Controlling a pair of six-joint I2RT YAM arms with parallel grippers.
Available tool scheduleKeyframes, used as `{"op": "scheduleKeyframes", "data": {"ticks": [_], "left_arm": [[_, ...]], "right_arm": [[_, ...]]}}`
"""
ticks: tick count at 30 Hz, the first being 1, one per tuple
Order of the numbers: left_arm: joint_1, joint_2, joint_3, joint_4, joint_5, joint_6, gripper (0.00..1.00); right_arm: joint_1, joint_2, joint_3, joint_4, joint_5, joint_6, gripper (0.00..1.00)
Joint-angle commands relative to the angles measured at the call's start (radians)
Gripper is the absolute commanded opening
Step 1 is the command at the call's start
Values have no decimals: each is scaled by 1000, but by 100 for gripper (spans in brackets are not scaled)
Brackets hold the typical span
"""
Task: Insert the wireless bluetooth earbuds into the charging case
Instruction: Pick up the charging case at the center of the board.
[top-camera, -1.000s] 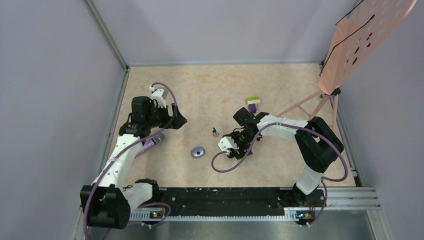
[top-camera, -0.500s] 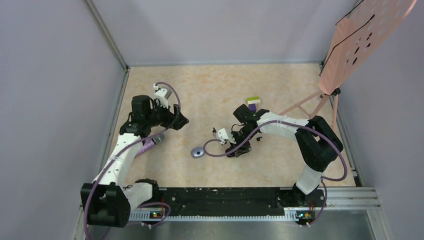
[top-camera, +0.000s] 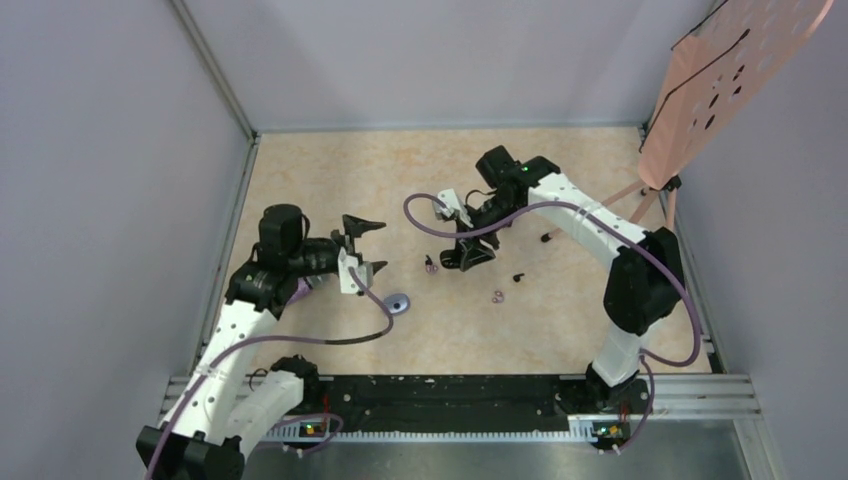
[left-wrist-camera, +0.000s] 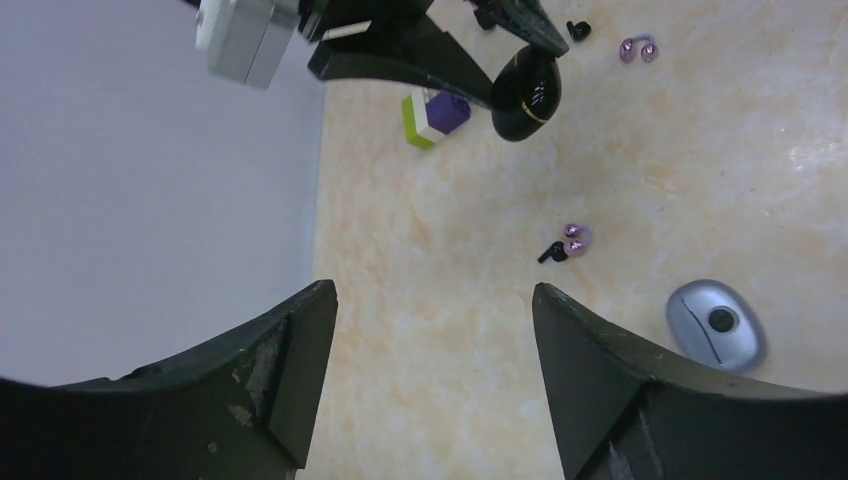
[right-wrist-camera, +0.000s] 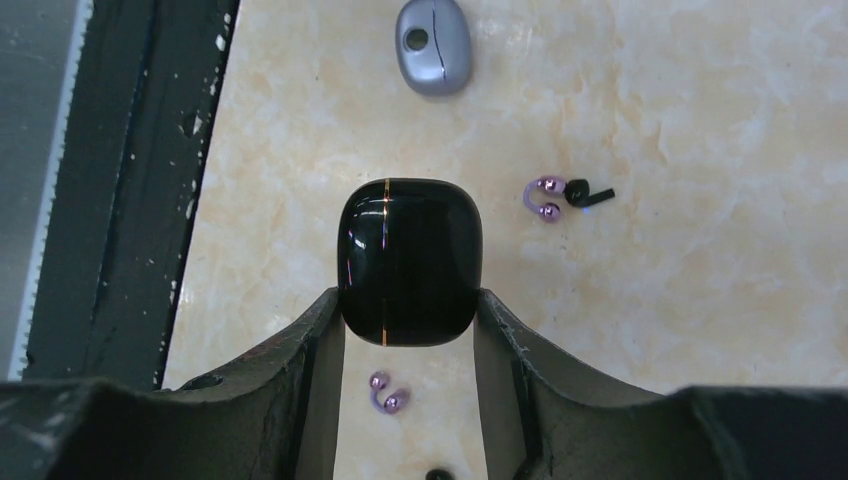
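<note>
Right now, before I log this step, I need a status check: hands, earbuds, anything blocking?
Left hand open, empty. Right hand shut on black case. Earbuds loose on table. Grey oval piece nearby, not blocking.

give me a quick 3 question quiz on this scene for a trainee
1. True or false: the left gripper is holding the grey oval object.
2. What is clamped in the right gripper? A) a green-and-purple block B) the glossy black case C) a purple earbud
3. Fill in: the number of small earbud pieces lying loose on the table is ___.

Key: 1 false, its jaws are open and empty, and the oval lies on the table. 2 B. 3 four.
</note>
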Motion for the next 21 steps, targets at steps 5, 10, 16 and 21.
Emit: {"op": "scheduleKeyframes", "data": {"ticks": [5,10,16,21], "left_arm": [[-81,90,9,81,169,340,64],[-162,148,8,84,154,453,65],[-234,205,-48,300,92,417,64],[-254,261,-60,401,61,427,61]], "right_arm": [[4,49,174,-118,-122,-16,21],[16,67,249,-119,-147,0,22],[53,82,283,-121,-142,-15,23],[70,88,294,-135,-131,-39,23]]}}
